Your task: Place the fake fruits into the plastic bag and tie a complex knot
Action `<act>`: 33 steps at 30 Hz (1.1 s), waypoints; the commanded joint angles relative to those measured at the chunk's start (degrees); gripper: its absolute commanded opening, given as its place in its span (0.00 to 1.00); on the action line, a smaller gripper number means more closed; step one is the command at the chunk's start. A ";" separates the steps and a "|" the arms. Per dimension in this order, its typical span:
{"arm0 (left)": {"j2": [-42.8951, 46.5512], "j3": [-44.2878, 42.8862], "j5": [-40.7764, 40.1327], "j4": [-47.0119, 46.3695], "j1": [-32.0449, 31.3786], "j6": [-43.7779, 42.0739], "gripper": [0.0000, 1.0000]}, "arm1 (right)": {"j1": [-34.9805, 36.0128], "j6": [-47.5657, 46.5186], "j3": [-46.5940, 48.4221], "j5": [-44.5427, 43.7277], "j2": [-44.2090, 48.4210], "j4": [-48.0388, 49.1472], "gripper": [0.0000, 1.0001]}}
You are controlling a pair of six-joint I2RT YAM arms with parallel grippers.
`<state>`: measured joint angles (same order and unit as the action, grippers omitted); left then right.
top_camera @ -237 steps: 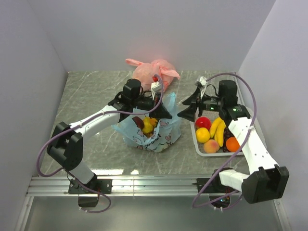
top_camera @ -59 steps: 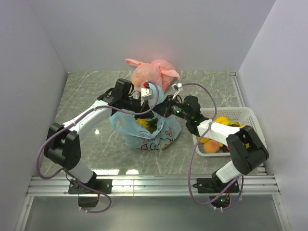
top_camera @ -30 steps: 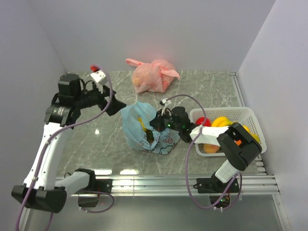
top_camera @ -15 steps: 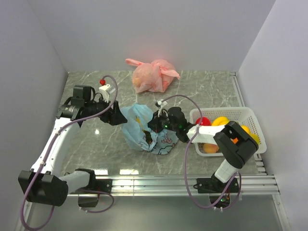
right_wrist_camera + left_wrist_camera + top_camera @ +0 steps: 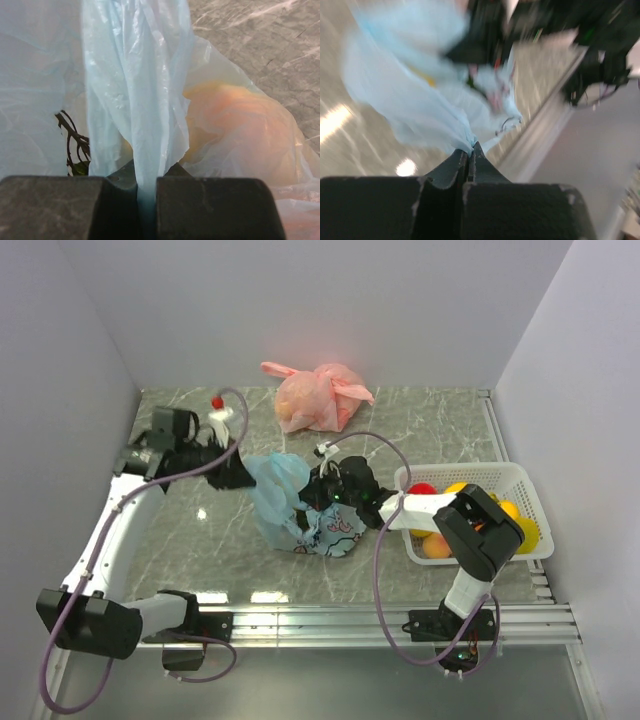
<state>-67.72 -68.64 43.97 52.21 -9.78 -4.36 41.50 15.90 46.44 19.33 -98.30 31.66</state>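
The light-blue plastic bag (image 5: 300, 510) stands mid-table with its printed side toward the front. My left gripper (image 5: 243, 472) is at its left top edge, shut on a pinch of blue film (image 5: 465, 142); the left wrist view is blurred. My right gripper (image 5: 315, 490) is at the bag's right side, shut on a twisted strip of the bag (image 5: 137, 125). Through the film a peach-orange fake fruit (image 5: 235, 120) shows inside the bag. More fake fruits (image 5: 424, 490), red, yellow, orange and peach, lie in the white basket (image 5: 470, 466) at the right.
A knotted pink-orange bag (image 5: 315, 395) lies at the back centre, behind the blue bag. The basket sits close to the right wall. The right arm stretches low across the table from the basket side. Grey walls close in left, back and right.
My left gripper moved left from over the bag's middle to the bag's left edge and shut on the film. The bag's top has been drawn leftward. The right gripper took its grip.
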 commanded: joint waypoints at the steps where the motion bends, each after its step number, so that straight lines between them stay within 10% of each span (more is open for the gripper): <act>1: -0.21 -14.30 5.85 -5.62 2.21 0.40 0.00 | 0.60 -2.54 0.24 -2.37 -2.16 -6.17 0.00; 8: -1.97 -20.40 12.11 -3.26 2.22 -4.16 0.00 | 0.69 -5.88 -0.91 -3.69 -0.84 -7.93 0.00; 17: 2.94 -10.20 15.01 16.17 2.22 -32.10 0.00 | -0.97 -9.83 2.77 -2.82 2.41 -14.85 0.02; 24: 4.18 -9.05 13.52 18.82 2.31 -35.28 0.00 | -9.49 -10.80 8.14 8.75 12.42 -23.48 0.81; 33: 2.42 -12.03 13.69 17.76 2.22 -35.28 0.00 | -15.48 -15.37 13.59 26.62 21.92 -27.36 0.88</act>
<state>-64.88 -77.58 56.10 69.76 -7.62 -37.93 25.82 2.83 57.17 37.34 -78.17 5.93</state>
